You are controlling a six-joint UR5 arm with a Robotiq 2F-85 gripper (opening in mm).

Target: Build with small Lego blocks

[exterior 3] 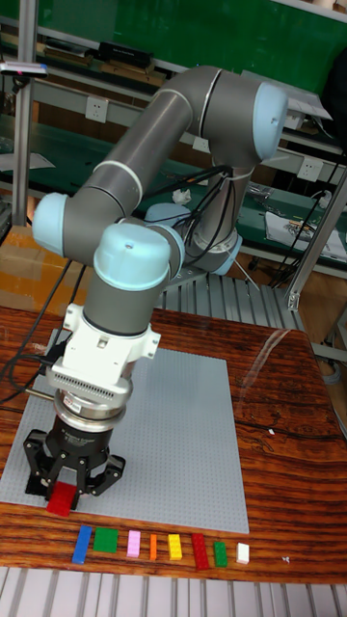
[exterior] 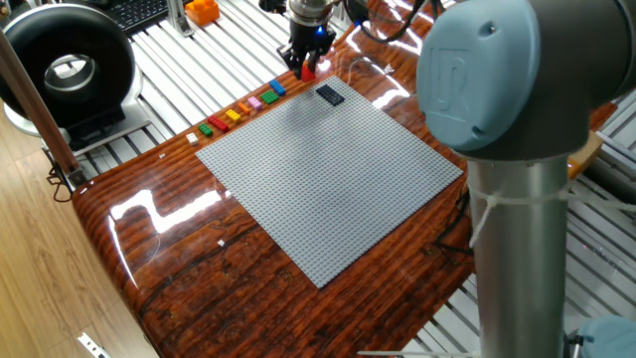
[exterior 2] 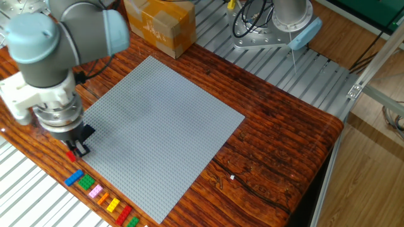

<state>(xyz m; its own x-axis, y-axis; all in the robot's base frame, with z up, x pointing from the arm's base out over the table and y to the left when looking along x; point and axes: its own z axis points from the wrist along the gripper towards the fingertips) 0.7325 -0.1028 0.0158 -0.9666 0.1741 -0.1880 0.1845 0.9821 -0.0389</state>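
Observation:
My gripper (exterior: 308,68) is shut on a red small Lego block (exterior 3: 61,498) and holds it just above the near-left corner of the grey baseplate (exterior: 328,179). In the other fixed view the gripper (exterior 2: 77,149) hangs at the plate's edge and partly hides a black brick (exterior: 330,94) stuck on the plate. A row of small Lego blocks lies on the wood beside the plate: blue (exterior 3: 83,544), green (exterior 3: 105,542), pink (exterior 3: 133,545), orange, yellow (exterior 3: 174,547), red (exterior 3: 200,551), green.
A small white piece (exterior 3: 242,553) ends the row. A cardboard box (exterior 2: 159,25) stands beyond the plate's far corner. An orange object (exterior: 202,10) and a black round device (exterior: 65,65) sit off the wooden top. The arm's column (exterior: 517,199) blocks the right side.

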